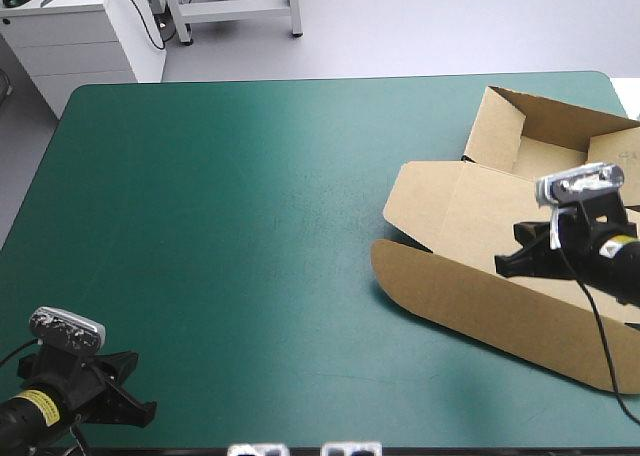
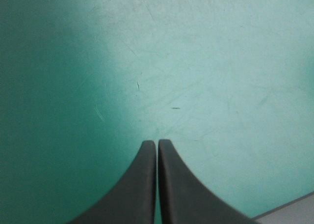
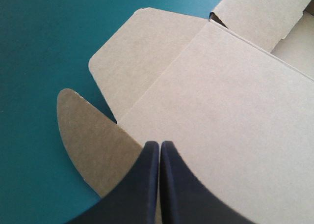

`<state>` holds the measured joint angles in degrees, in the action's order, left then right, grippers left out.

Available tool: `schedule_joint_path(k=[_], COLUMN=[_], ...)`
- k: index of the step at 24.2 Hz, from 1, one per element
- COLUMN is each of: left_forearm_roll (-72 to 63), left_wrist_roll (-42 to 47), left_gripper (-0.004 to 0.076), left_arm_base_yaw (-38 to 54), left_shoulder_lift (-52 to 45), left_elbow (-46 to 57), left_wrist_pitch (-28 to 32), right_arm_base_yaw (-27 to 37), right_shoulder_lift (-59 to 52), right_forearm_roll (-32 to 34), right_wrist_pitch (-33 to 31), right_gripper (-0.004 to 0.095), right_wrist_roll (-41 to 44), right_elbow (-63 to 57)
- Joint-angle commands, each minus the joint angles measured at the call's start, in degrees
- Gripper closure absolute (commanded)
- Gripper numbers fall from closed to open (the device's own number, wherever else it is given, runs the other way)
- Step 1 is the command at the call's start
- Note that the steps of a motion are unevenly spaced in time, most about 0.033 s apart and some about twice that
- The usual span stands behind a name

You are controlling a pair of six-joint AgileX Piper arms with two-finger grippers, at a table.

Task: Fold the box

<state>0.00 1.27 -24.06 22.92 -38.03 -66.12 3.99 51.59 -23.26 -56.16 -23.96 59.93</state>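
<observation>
Box [image 1: 455,211] at table's [image 1: 250,226] right edge, right claw [image 1: 507,264] shut and empty above it

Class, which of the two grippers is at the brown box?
The right gripper: its black fingers are shut on nothing above the box. The left gripper, also shut, has only teal-green cover ahead.

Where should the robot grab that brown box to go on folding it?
Probably the box by its long round-ended flap, pinching the free edge from the robot's side: the flap seems tilted up, a thin sheet the right gripper, now shut, could close on.
</observation>
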Motion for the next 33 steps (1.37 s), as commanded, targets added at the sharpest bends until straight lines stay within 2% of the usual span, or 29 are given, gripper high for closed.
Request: schedule_joint_path(k=[1, 6, 8, 11, 16, 25, 33], left_forearm_roll=[-0.78, -0.78, -0.78, -1.33, -3.31, -3.31, -5.5], left_wrist_roll=[-0.02, -0.02, -0.02, 0.42, 0.42, 0.42, 0.29], left_gripper=[0.0732, 0.0732, 0.0732, 0.0732, 0.0732, 0.0732, 0.0732], left_arm_base_yaw=[-0.13, -0.13, -0.13, -0.13, -0.13, -0.13, -0.13], left_shoulder_lift=[0.5, 0.5, 0.5, 0.5, 0.5, 0.5, 0.5], left_elbow=[-1.35, -1.23, -1.23, -1.23, -1.23, 1.41, 8.25], left_wrist_pitch=[5.16, 6.07, 3.84, 2.55, 5.25, 6.38, 11.07], right_arm_base_yaw=[-0.13, -0.13, -0.13, -0.13, -0.13, -0.13, -0.13], right_shoulder_lift=[-7.38, -18.85, -22.62, -26.38, -35.47, -41.08, -41.08], right_forearm_roll=[-4.13, -7.54, -7.54, -7.54, -7.54, -7.05, -5.26], right_wrist_pitch=[4.82, 5.05, 2.29, 1.37, 1.73, 1.6, 1.51], right_gripper=[0.0912, 0.0913, 0.0912, 0.0912, 0.0912, 0.0912, 0.0912], right_wrist_roll=[-4.2, -8.21, -8.21, -8.31, -8.11, -7.99, -5.48], right_elbow=[-3.48, -11.02, -14.26, -18.09, -26.74, -30.08, -30.81])
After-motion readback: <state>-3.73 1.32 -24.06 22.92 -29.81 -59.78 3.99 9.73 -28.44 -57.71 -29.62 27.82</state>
